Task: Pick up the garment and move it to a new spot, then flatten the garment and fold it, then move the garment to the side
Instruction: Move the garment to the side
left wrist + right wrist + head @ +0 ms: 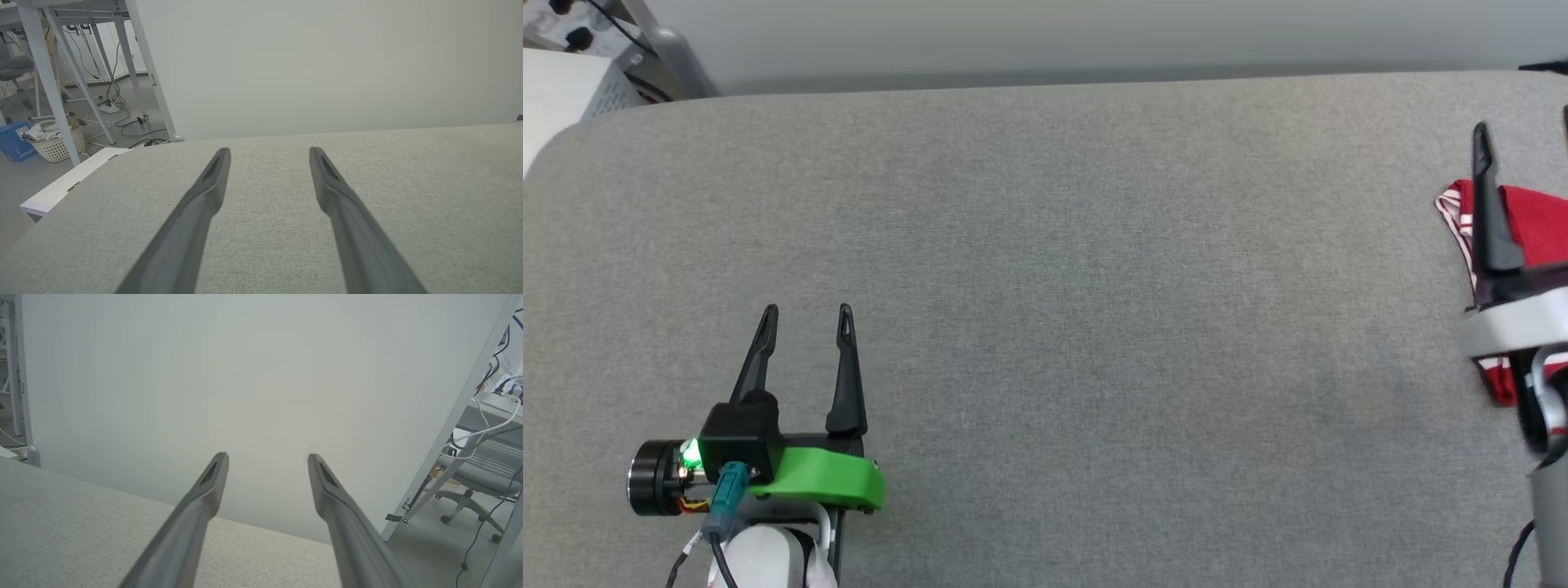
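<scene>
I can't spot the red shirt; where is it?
The garment lies at the head view's far right edge, on the grey table, partly behind the right gripper.

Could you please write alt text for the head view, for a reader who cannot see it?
A red garment with red-and-white striped trim lies folded at the view's right edge on a grey fabric table, partly hidden by the right gripper. The left gripper sits open at the lower left, holding nothing.

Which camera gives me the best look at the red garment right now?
Head view: the garment lies folded at the picture's right edge, partly behind the right gripper. Both wrist views look over grey tabletop toward the wall.
</scene>
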### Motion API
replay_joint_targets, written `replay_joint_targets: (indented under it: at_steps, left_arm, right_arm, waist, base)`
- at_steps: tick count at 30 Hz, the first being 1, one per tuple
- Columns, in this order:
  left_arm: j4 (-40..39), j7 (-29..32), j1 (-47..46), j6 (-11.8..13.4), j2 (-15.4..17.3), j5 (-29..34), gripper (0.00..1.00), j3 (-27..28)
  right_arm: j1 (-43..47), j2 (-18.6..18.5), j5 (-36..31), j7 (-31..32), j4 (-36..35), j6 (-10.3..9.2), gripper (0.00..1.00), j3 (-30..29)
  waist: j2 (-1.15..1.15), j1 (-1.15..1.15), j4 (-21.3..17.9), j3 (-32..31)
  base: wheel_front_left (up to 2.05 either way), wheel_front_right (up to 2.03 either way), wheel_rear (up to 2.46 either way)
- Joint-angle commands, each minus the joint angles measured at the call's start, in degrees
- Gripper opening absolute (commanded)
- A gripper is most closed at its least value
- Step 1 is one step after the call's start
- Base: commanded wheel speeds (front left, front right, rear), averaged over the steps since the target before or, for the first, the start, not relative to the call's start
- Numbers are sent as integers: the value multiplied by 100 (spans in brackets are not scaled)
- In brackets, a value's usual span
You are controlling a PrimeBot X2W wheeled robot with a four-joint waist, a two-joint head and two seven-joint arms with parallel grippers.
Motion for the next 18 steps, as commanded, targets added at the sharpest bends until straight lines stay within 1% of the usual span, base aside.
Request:
replay_joint_targets:
  at_steps: [1, 5, 9, 13, 18]
  left_arm:
    - [34, -33, 89, -7, -27, -58, 100, 4]
    - [132, -33, 158, -32, -57, -89, 100, -1]
    - [194, -33, 221, -48, -79, -117, 100, 18]
    - [236, -33, 287, -75, -95, -144, 100, 41]
    - [267, -33, 344, -105, -118, -160, 100, 36]
  right_arm:
    - [198, 163, 49, -49, -72, -5, 100, 12]
    - [728, 639, 244, -73, -146, -5, 100, 135]
    - [1158, 893, 384, -77, -233, -5, 100, 301]
    - [1552, 1056, 478, -78, -271, -5, 100, 391]
    - [1944, 1141, 459, -79, -364, -5, 100, 417]
  waist:
    - [0, 0, 262, -285]
    - [0, 0, 335, -420]
    - [0, 0, 380, -498]
    - [0, 0, 413, -541]
    - [0, 0, 464, -553]
  base:
    - [0, 0, 0]
    - [0, 0, 0]
    - [0, 0, 0]
    - [0, 0, 0]
    - [0, 0, 0]
